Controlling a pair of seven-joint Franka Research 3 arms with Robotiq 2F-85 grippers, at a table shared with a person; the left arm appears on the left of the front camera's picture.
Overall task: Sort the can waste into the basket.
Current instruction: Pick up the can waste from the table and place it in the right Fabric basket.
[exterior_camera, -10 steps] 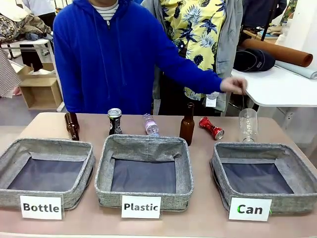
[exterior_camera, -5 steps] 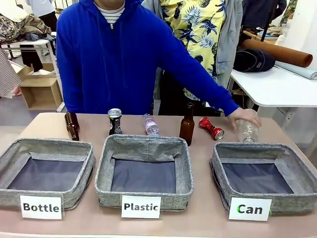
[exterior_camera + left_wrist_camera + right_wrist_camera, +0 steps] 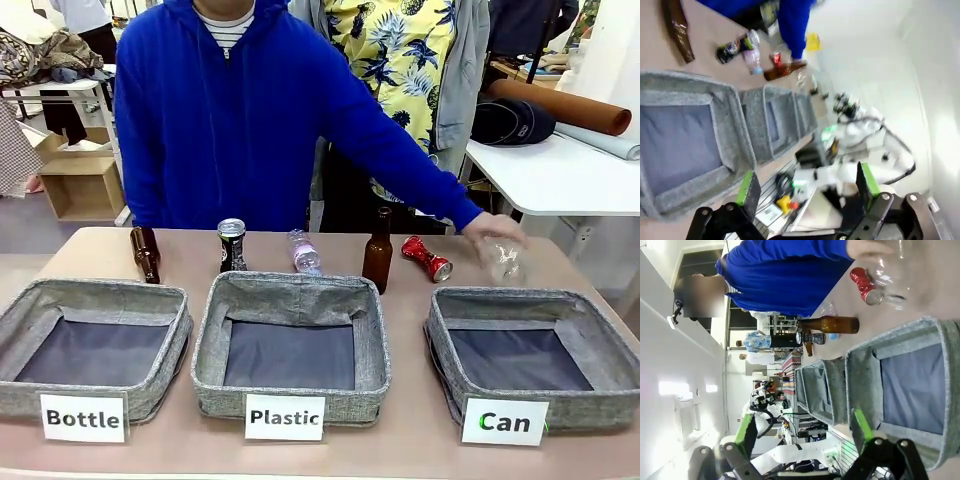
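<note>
Where the job stands: start; no can is in yet.
Basket: lower right, marked "Can", nothing inside.
Left gripper: wide, holding nothing.
Right gripper: wide, holding nothing.
Dark can: upright, upper middle-left.
Red can: lying just above the Basket's left corner.
Next: Left gripper likely reaches for the Dark can.

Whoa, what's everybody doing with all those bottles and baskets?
It's a sorting job for rubbish. A person in a blue top has a hand on a clear plastic bottle, just behind the basket labelled Can. The dark can and the crushed red can sit on the table behind the baskets, not yet in that basket. The robot's left gripper and right gripper are open and hold nothing.
</note>
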